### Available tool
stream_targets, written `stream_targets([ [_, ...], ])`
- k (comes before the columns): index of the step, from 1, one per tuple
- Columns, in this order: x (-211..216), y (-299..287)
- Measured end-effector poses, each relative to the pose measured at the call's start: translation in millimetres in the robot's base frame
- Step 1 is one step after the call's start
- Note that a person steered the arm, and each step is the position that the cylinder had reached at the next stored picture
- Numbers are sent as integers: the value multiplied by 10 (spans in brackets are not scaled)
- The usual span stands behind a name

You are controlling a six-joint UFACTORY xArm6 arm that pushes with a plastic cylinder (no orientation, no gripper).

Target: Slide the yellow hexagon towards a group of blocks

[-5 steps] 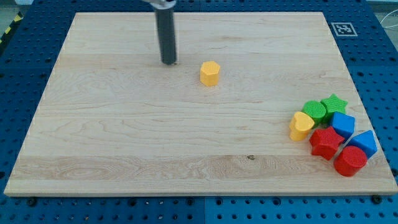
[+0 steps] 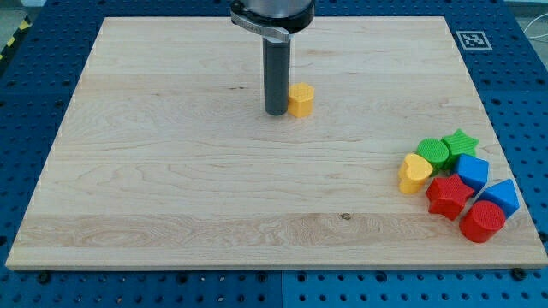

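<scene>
The yellow hexagon (image 2: 300, 100) lies on the wooden board (image 2: 171, 197) a little above the board's middle. My tip (image 2: 276, 112) stands right against its left side, touching or nearly so. A group of blocks lies at the view's lower right: a yellow heart (image 2: 414, 174), a green round block (image 2: 433, 153), a green star (image 2: 461, 140), a blue block (image 2: 472, 171), a blue triangle (image 2: 500, 197), a red star (image 2: 448, 196) and a red round block (image 2: 482, 222).
A black-and-white marker tag (image 2: 472, 39) sits at the board's top right corner. Blue perforated table (image 2: 522, 103) surrounds the board on all sides.
My tip has moved right and down, from left of the hexagon with a gap to right against its left side. The hexagon has shifted slightly to the right.
</scene>
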State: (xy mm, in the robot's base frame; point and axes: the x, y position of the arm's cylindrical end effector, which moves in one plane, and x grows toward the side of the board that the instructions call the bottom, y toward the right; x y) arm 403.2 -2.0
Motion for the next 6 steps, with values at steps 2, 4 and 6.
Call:
stream_targets([
  [2, -254, 234],
  [4, -63, 933],
  [6, 140, 1249],
])
